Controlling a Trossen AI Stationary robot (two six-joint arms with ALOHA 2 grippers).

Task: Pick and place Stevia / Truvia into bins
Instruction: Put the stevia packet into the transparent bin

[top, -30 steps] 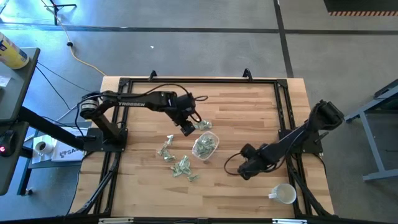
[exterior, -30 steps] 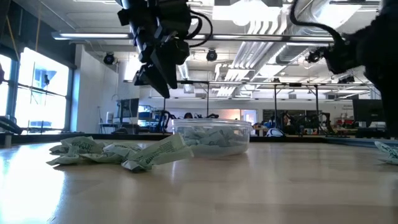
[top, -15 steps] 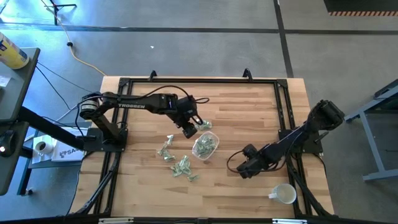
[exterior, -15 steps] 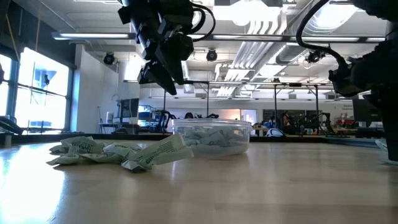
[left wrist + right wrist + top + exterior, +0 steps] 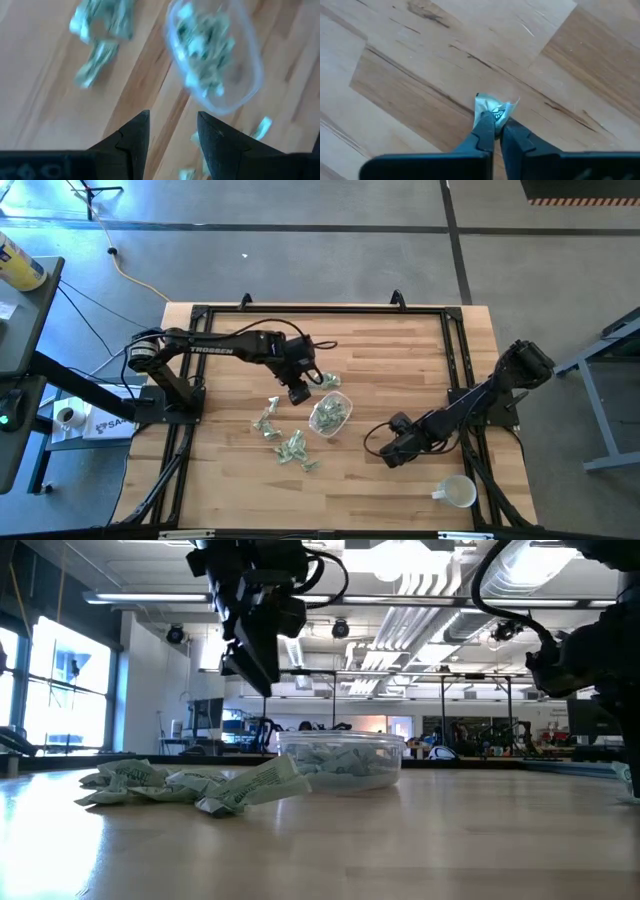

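1. Right gripper (image 5: 494,131), low on the table at lower right of centre in the high view (image 5: 388,456): fingers pinched tight on one crumpled sweetener packet (image 5: 493,108), which sits at the fingertips against the wood.
2. White mug (image 5: 458,492), lower right of the high view, well apart from the right gripper.
3. Loose packets (image 5: 290,447) scattered on the table (image 5: 400,370) left of and below the clear container (image 5: 330,413); in the low view they lie at left (image 5: 190,785).
4. Clear container, centre of the high view, holds many packets.
5. Left gripper (image 5: 298,393), up off the table just left of and above the container: fingers (image 5: 135,135) parted, nothing between them.
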